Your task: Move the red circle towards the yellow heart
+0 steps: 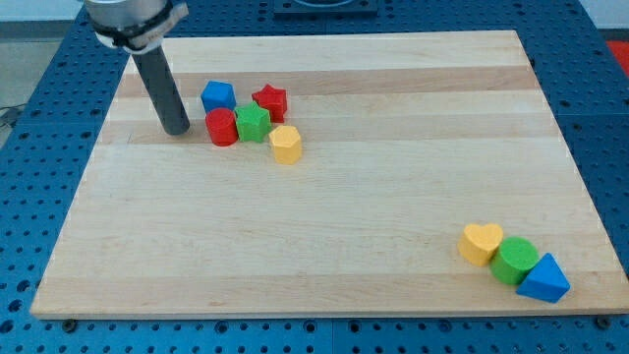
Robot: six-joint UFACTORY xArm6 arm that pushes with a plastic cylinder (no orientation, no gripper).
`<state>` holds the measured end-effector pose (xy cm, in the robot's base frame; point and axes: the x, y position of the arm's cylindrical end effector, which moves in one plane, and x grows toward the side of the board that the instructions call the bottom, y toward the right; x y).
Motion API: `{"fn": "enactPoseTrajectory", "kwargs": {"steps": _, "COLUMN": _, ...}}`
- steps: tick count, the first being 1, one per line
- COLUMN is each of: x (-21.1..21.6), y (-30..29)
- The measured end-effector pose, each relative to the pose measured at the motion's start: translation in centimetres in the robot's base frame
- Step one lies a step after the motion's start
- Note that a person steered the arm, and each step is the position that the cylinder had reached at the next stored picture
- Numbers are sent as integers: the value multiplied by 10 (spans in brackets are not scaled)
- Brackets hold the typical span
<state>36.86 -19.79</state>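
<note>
The pale wooden board fills most of the view, resting on a blue perforated table. Above its top-left part stands the dark cylindrical rod, and my tip sits on the wood just to the view's left of the red circle block, near it but, as far as I can tell, with a thin gap between them. There is no gripper here to be open or closed (the rod is a plain pusher and holds nothing).

The red circle block is in a tight cluster: a green star block touches its right side, a blue pentagon-like block sits just above it, a red star block is up and to the right, and a yellow hexagonal block lies at the cluster's lower right.

The yellow heart block is well apart, near the bottom-right corner, beside a green round block and a blue triangular block.

I judge the task barely begun: the tip is placed for a push, but nearly the whole diagonal crossing remains, and the green star and yellow hexagon stand in the direct line.
</note>
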Motion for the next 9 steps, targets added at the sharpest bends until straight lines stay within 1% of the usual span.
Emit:
{"fn": "enactPoseTrajectory", "kwargs": {"steps": 1, "x": 3, "y": 43}}
{"fn": "enactPoseTrajectory", "kwargs": {"steps": 2, "x": 50, "y": 60}}
{"fn": "enactPoseTrajectory", "kwargs": {"steps": 3, "x": 73, "y": 82}}
{"fn": "enactPoseTrajectory", "kwargs": {"steps": 4, "x": 81, "y": 133}}
{"fn": "enactPoseTrajectory", "kwargs": {"steps": 5, "x": 79, "y": 189}}
{"fn": "enactPoseTrajectory", "kwargs": {"steps": 6, "x": 76, "y": 229}}
{"fn": "enactPoseTrajectory", "kwargs": {"steps": 7, "x": 45, "y": 233}}
{"fn": "enactPoseTrajectory", "kwargs": {"steps": 8, "x": 26, "y": 244}}
{"fn": "enactPoseTrajectory", "kwargs": {"steps": 9, "x": 48, "y": 260}}
